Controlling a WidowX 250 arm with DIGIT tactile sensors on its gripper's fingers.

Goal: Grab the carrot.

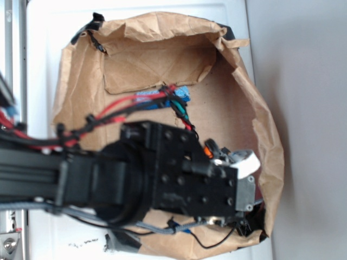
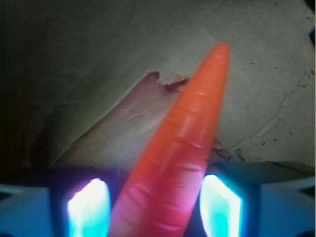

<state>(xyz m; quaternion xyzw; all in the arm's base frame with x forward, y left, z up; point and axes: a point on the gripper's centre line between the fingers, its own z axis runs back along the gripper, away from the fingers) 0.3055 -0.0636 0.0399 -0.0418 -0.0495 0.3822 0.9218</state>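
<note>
The orange carrot (image 2: 187,133) fills the wrist view, its wide end between my fingers and its pointed tip aimed away over brown paper. My gripper (image 2: 155,200) is shut on it, with a glowing pad (image 2: 89,207) close on each side. In the exterior view the gripper (image 1: 230,158) hangs over the right part of the paper. Only a small orange sliver of the carrot (image 1: 207,150) shows there beside the black wrist.
A crumpled brown paper bag (image 1: 260,119) lies spread open with raised edges all round. A blue block (image 1: 162,98) sits on it behind the arm's red and black cables. A white surface lies under the bag.
</note>
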